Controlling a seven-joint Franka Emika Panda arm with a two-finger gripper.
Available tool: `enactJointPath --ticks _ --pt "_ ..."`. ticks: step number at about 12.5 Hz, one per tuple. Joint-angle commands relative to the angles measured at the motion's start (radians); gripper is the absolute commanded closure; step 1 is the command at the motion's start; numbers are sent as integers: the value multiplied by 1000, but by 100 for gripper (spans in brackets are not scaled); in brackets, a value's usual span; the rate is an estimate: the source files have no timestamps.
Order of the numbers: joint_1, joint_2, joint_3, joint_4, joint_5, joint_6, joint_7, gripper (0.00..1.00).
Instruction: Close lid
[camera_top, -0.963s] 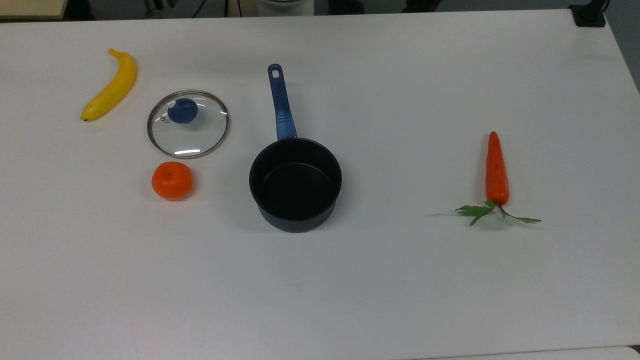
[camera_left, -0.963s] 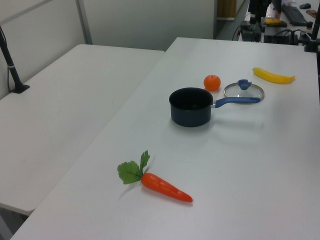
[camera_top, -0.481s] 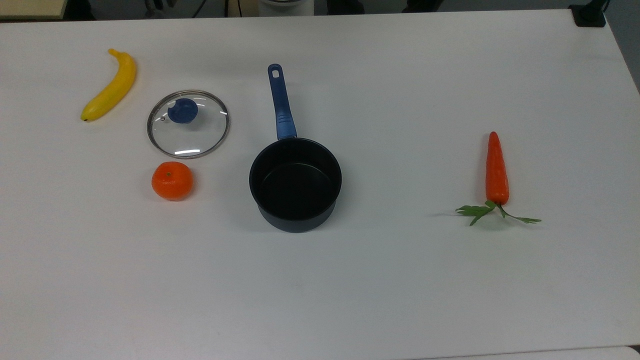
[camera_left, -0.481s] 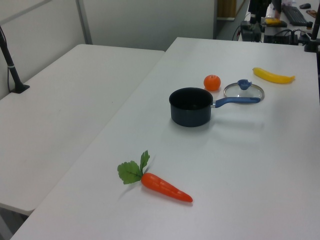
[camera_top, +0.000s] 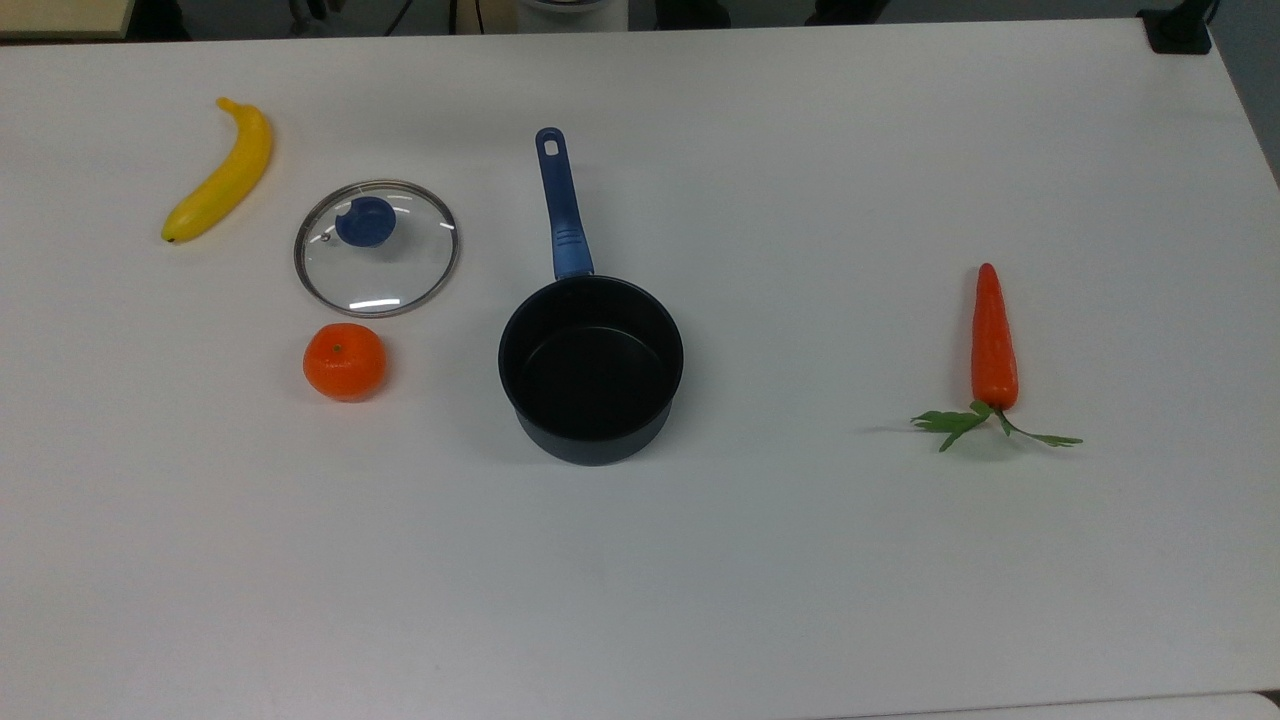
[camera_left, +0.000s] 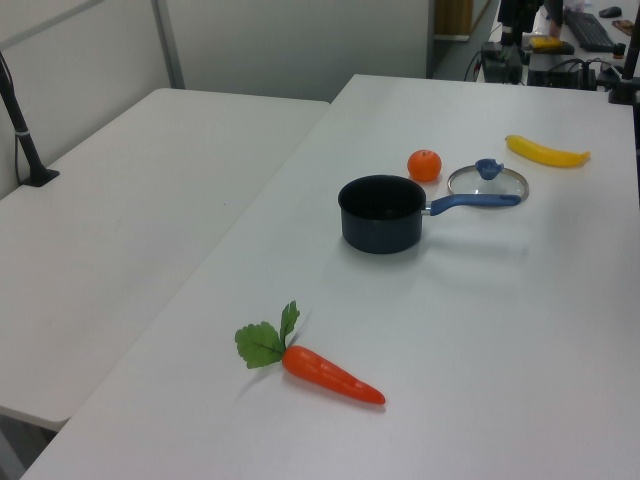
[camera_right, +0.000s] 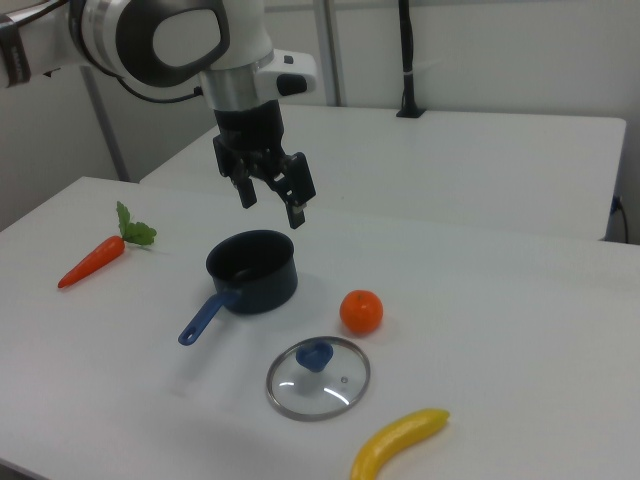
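1. In the right view the jaws (camera_right: 270, 204) hang in the air with their two fingers (camera_right: 297, 212) spread apart and nothing between them, high above the table and well nearer the camera than the saucepan (camera_right: 251, 270), clear of its rim.
2. The saucepan stands upright and uncovered on the white table (camera_top: 760, 560); its black bowl (camera_top: 591, 368) is bare inside, and its long blue handle (camera_top: 561, 205) runs toward the top view's upper edge.
3. The lid (camera_top: 377, 248) lies flat on the table, well apart from the jaws. In the top view it is to the left of the saucepan handle, near it but not touching, with its blue knob (camera_top: 364, 221) facing up.
4. A tangerine (camera_top: 344, 361) sits just below the lid in the top view, close to the metal rim with a small gap between them.
5. A banana (camera_top: 222, 172) lies up and to the left of the lid in the top view, apart from it.
6. A carrot (camera_top: 993, 345) with green leaves lies well off to the top view's right, far from the saucepan; in the left view it is nearest the camera (camera_left: 325, 370).
7. Compared with the top and left views a second ago and half a second ago, the lid, saucepan, tangerine, banana and carrot lie exactly where they did; nothing on the table has shifted.
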Motion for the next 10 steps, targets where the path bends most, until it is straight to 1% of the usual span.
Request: enactJointPath --ticks 1,4,6,7,8,10 --pt "-18 -6 -7 14 2 -33 -66 0" --pt "-29 8 -16 13 4 -21 -59 0" --pt "-43 61 -25 7 -1 18 -70 0" --pt "-41 98 -24 5 1 31 -53 0" --pt "-43 115 -25 3 2 28 -31 0" --pt "-44 146 -25 -29 2 57 59 0"
